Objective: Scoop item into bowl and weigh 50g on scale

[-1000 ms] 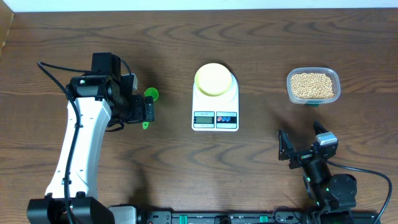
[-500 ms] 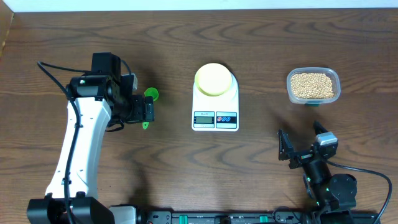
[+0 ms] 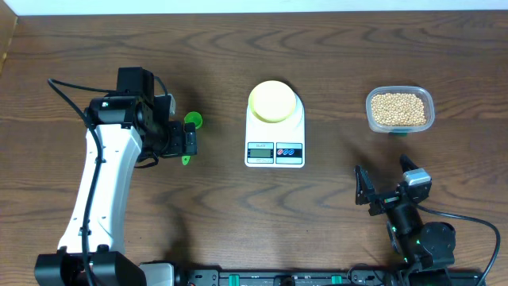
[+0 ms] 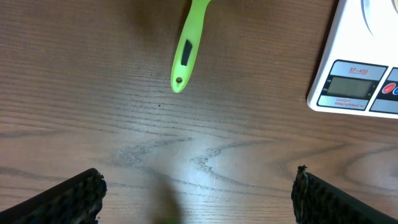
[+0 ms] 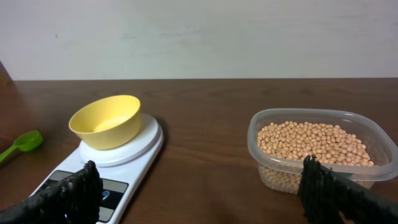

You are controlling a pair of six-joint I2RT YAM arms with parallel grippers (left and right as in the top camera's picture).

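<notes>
- Wood, dark brown and grained, forms the table (image 3: 238, 214). Clock directions are read on the overhead view, with 12 at the far edge.
- The right gripper (image 3: 386, 184) is nearest, at about 4 o'clock from the scale (image 3: 275, 137). Its jaws are spread wide and hold nothing.
- The left gripper (image 3: 189, 143) is at 9 o'clock from the scale. Its jaws are also wide apart and empty, and its wrist view shows only bare wood between the fingers (image 4: 68, 199).
- A green scoop (image 3: 192, 121) lies on the table by the left gripper, head toward 12 and handle toward 6. In the wrist view the handle's end (image 4: 181, 68) lies ahead of both fingertips and touches neither.
- The white scale is in the middle of the table, with its display and buttons on the 6 o'clock edge. The reading is too small to make out.
- The yellow bowl (image 3: 274, 101) stands upright on the scale's round platform, at the 12 o'clock end.
- The beans (image 3: 398, 109) fill a clear tub (image 5: 311, 114) at 3 o'clock from the bowl, well apart from the scale.
</notes>
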